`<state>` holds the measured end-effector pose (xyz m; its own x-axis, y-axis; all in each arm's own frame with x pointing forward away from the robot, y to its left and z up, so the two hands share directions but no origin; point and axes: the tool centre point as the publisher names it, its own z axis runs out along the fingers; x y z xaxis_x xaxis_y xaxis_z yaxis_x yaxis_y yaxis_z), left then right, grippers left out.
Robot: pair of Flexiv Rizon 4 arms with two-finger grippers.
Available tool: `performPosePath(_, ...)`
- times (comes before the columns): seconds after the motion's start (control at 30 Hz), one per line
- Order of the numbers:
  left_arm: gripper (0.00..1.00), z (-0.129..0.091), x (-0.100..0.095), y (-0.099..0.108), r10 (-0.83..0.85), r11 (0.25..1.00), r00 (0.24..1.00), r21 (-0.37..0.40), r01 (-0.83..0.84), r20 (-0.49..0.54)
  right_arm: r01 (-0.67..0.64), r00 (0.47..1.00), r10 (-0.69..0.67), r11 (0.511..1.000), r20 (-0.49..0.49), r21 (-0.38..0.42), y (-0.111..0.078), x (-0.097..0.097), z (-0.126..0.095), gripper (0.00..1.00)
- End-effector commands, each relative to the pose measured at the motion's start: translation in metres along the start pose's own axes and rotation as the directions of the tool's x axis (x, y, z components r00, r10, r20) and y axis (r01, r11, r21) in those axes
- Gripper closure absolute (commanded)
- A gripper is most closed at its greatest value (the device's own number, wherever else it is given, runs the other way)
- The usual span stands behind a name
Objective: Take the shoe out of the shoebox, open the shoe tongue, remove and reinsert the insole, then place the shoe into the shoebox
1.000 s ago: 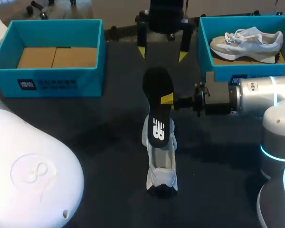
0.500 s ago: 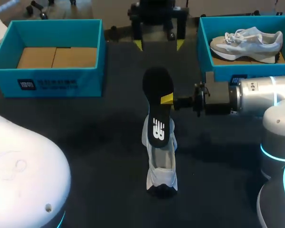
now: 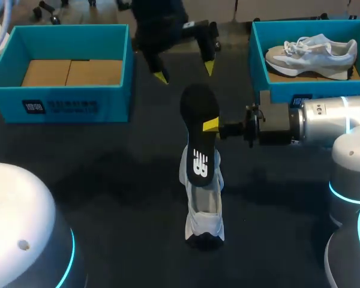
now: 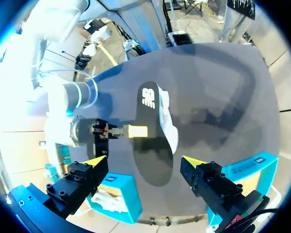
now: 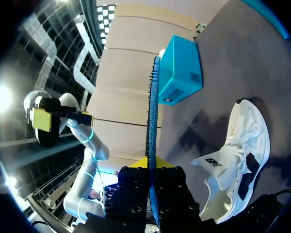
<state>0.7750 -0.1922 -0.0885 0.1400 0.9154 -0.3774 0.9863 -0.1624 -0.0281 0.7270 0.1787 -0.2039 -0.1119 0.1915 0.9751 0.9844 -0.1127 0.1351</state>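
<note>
Head view, left gripper (image 3: pixel 185 72): it hangs over the far middle of the table (image 3: pixel 108 174), between the two boxes. Its fingers are spread wide and hold nothing.
Head view, right gripper (image 3: pixel 211 125): it reaches in from the side and is clamped on the edge of the insole (image 3: pixel 199 135).
Head view, insole: black, held flat side up above the table. Its near end overlaps the opening of the shoe (image 3: pixel 204 210); whether they touch cannot be told.
Head view, shoe: white, standing on its sole on the table, outside both boxes.
Head view, boxes: the left box (image 3: pixel 66 99) has cardboard inside, and the right box (image 3: pixel 261 60) holds a second shoe (image 3: pixel 312 53).
Left wrist view, left gripper (image 4: pixel 140 160): its yellow tips stand far apart. The insole (image 4: pixel 150 145) lies well ahead of them, untouched.
Left wrist view, right gripper (image 4: pixel 137 131): it pinches the insole's side, with the shoe (image 4: pixel 169 124) just beyond.
Right wrist view, right gripper (image 5: pixel 153 167): its fingers are closed tight on the insole (image 5: pixel 152 111), which shows edge-on and runs straight ahead.
Right wrist view, shoe (image 5: pixel 237 155): on the table beside the gripper, laces up. The left box (image 5: pixel 182 70) lies farther ahead.
</note>
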Motion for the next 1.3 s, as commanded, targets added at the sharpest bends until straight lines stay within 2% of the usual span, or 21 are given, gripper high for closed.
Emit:
performPosePath(0.03,0.0,0.004,0.012,-0.01,0.061,0.998,0.716,-0.066,-0.021,0.695,0.0,1.0,0.0,1.0,0.002,-0.003,-0.001,0.0,0.002,1.0)
performPosePath(0.3,0.0,0.016,0.02,-0.018,0.064,0.997,0.648,-0.078,-0.007,0.759,0.0,1.0,0.0,1.0,0.002,-0.003,-0.001,0.0,0.002,1.0)
performPosePath(0.47,0.0,0.012,0.033,-0.02,0.039,0.996,0.584,-0.075,0.037,0.811,0.0,1.0,0.0,1.0,0.002,-0.003,-0.001,0.0,0.002,1.0)
performPosePath(0.53,0.0,0.003,0.04,-0.017,0.057,0.995,0.607,-0.094,0.029,0.792,0.0,1.0,0.0,1.0,0.002,-0.003,-0.001,0.0,0.002,1.0)
performPosePath(0.9,0.0,0.003,0.04,-0.017,0.057,0.995,0.607,-0.094,0.029,0.792,0.0,1.0,0.0,1.0,0.002,-0.003,-0.001,0.0,0.002,1.0)
performPosePath(0.97,0.0,0.011,0.041,-0.025,0.089,0.988,0.598,-0.147,0.049,0.796,0.0,1.0,0.0,1.0,0.002,-0.003,-0.001,0.0,0.002,1.0)
performPosePath(1.03,0.0,0.021,0.048,-0.024,0.092,0.986,0.581,-0.157,0.063,0.809,0.0,1.0,0.0,1.0,0.002,-0.003,-0.001,0.0,0.002,1.0)
performPosePath(1.17,0.0,0.038,0.06,-0.018,0.085,0.981,0.565,-0.169,0.098,0.821,0.0,1.0,0.0,1.0,0.002,-0.003,-0.001,0.0,0.002,1.0)
performPosePath(1.3,0.0,0.054,0.071,-0.017,0.053,0.984,0.521,-0.132,0.116,0.852,0.0,1.0,0.0,1.0,0.002,-0.003,-0.001,0.0,0.002,1.0)
